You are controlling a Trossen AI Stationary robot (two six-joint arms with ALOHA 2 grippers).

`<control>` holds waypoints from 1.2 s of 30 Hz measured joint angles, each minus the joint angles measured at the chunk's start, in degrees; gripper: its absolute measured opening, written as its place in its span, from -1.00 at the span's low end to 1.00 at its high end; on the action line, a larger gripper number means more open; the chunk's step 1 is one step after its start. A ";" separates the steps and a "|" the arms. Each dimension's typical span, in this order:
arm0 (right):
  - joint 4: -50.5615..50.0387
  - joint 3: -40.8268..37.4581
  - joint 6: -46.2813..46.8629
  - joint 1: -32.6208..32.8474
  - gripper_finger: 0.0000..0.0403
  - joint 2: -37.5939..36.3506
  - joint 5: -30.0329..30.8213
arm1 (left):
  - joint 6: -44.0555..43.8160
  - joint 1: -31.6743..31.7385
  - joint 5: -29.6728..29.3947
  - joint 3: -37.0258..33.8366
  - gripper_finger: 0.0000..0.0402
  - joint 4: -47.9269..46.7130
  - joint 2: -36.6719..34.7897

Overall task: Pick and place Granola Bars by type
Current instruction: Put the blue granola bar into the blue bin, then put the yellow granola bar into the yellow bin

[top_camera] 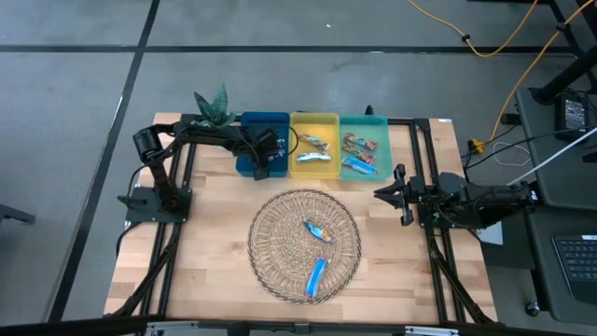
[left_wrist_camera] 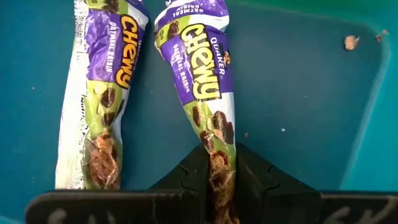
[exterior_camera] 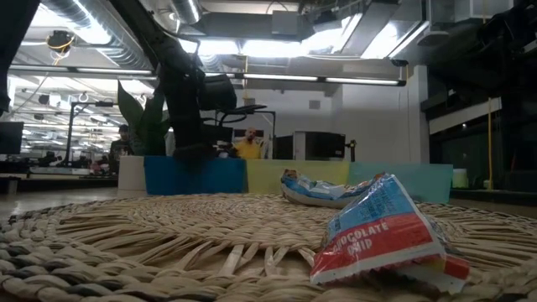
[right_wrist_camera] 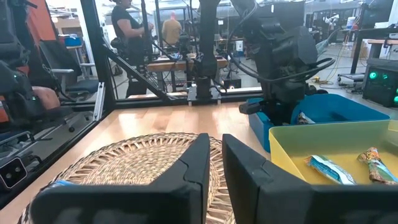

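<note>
My left gripper (top_camera: 262,157) reaches steeply down into the blue tray (top_camera: 250,121) and is shut on a purple-and-green granola bar (left_wrist_camera: 199,74). A second bar of the same kind (left_wrist_camera: 102,93) lies flat on the tray floor beside it. Two blue-wrapped bars (top_camera: 317,231) (top_camera: 317,274) lie on the round wicker mat (top_camera: 275,233); the low view shows one up close (exterior_camera: 382,231). The yellow tray (top_camera: 314,119) holds silvery-blue bars (top_camera: 315,159), and the green tray (top_camera: 365,119) holds brown multicolour bars (top_camera: 360,145). My right gripper (top_camera: 399,193) waits shut at the table's right, holding nothing. My left gripper pinches one end of the purple-and-green bar (left_wrist_camera: 219,144) between its two fingers (left_wrist_camera: 255,174), coming from above and pointing steeply down. The bar runs on from the fingers toward the blue tray's floor; whether its far end rests there I cannot tell.
The three trays stand in a row along the table's far edge, with a potted plant (top_camera: 215,105) to their left. The mat fills the table's middle. Metal frame rails (top_camera: 424,149) run along both sides. People show in the room beyond (right_wrist_camera: 127,25).
</note>
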 joint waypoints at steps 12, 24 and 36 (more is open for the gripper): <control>-0.01 0.00 0.00 0.00 -0.76 -0.01 0.00 | -1.06 0.02 0.66 -0.15 -0.73 0.37 0.17; 0.01 0.00 0.00 0.01 -0.76 -0.01 0.00 | -0.33 -0.09 1.39 -0.52 -0.35 -0.52 -2.87; -0.01 0.00 0.00 0.01 -0.76 0.00 0.00 | -0.28 -0.05 1.42 -0.44 -0.14 -0.87 -7.64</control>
